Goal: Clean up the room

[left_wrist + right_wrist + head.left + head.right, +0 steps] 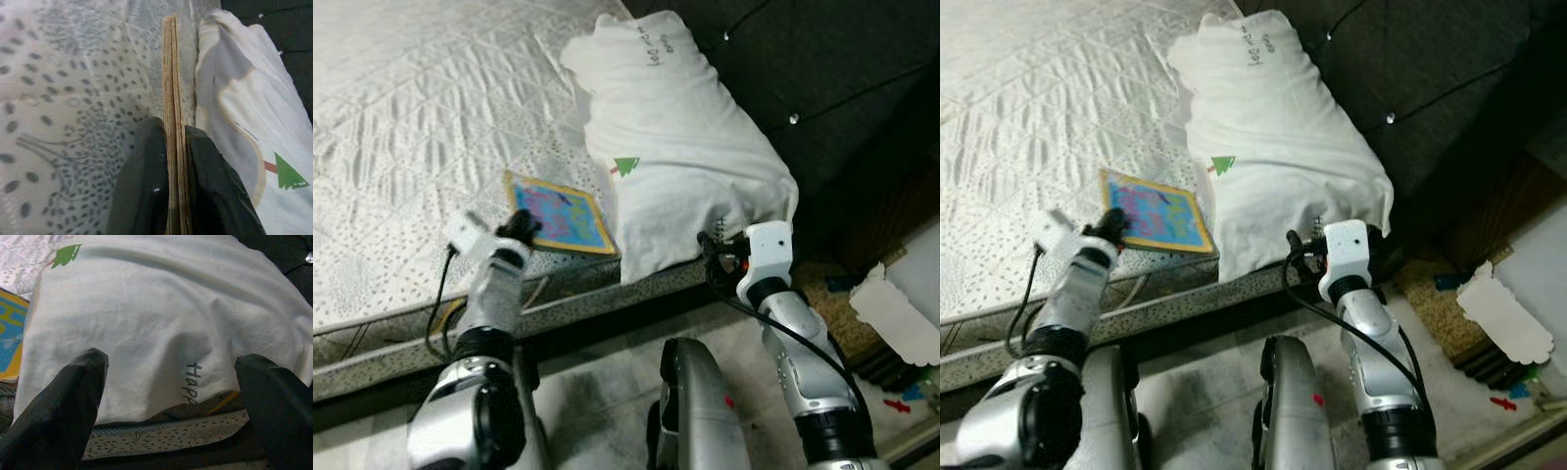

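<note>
A thin picture book [560, 214] with a blue and pink cover and yellow border is held on edge over the quilted white bed [411, 127], next to a white pillow [675, 137]. My left gripper [522, 226] is shut on the book's near left corner; the left wrist view shows its black fingers [146, 191] pinching the book's edge [172, 98]. The pillow leans against the dark headboard and bears a small green tree print [626, 166]. My right gripper [171, 382] stands open just before the pillow's near end [161, 323], at the mattress edge, fingers apart on either side.
A dark tufted headboard [822, 78] rises behind the pillow. Right of the bed sit a brown nightstand area and white torn paper [896, 313] with small coloured bits on the floor [901, 403]. The mattress edge [568, 308] runs across in front of my legs.
</note>
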Controlling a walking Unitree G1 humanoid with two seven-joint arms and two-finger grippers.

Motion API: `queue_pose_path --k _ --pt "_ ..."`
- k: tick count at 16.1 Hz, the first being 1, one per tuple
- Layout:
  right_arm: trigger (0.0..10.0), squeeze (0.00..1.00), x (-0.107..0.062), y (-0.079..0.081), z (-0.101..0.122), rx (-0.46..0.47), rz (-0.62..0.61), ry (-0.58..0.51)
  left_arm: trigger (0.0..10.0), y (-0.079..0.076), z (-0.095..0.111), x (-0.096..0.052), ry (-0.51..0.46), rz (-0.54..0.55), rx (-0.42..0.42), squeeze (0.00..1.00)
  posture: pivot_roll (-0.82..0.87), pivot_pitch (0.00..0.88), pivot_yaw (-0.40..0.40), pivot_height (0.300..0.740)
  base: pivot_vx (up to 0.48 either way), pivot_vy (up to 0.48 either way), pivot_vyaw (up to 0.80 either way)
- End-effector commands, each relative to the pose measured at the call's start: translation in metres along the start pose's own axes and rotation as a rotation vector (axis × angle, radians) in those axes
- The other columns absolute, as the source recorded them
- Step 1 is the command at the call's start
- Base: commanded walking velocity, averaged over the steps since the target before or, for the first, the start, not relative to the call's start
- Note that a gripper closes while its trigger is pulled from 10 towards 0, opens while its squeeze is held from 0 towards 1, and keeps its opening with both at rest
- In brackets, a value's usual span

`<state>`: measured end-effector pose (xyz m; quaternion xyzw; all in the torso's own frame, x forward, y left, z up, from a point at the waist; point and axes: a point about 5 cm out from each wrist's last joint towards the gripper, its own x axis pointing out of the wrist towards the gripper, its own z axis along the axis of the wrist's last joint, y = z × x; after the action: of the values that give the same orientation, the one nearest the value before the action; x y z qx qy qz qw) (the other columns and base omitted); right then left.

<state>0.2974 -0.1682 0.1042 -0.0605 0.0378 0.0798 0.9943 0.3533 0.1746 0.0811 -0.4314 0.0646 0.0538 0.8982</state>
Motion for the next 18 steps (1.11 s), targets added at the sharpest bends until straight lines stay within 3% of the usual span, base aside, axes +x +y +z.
queue_pose_path --k 1,8,9,10,18 --pt "10.0 0.0 0.0 -0.007 0.006 -0.009 -0.02 -0.015 10.0 -0.013 0.002 0.005 -0.006 -0.064 0.061 0.0 -0.1 0.113 -0.069 0.562 0.0 0.0 0.0" --pt "10.0 0.0 0.004 -0.006 0.012 -0.019 -0.013 -0.023 10.0 -0.011 0.008 0.012 0.011 -0.073 0.024 0.01 -0.1 0.102 -0.078 0.562 0.0 0.0 0.0" --pt "10.0 0.0 0.004 -0.006 0.012 -0.018 -0.012 -0.024 10.0 -0.009 0.012 0.012 0.001 -0.058 0.022 0.44 -0.1 0.102 -0.078 0.562 0.0 0.0 0.0" --pt "10.0 0.0 0.004 -0.005 0.012 -0.018 -0.011 -0.024 10.0 -0.006 0.014 0.012 -0.006 -0.032 0.024 1.0 -0.11 0.101 -0.077 0.562 0.0 0.0 0.0" --pt "10.0 0.0 0.008 -0.002 0.014 -0.023 -0.007 -0.031 10.0 0.001 0.025 0.013 -0.047 0.037 0.035 1.0 -0.1 0.094 -0.073 0.562 0.0 0.0 0.0"
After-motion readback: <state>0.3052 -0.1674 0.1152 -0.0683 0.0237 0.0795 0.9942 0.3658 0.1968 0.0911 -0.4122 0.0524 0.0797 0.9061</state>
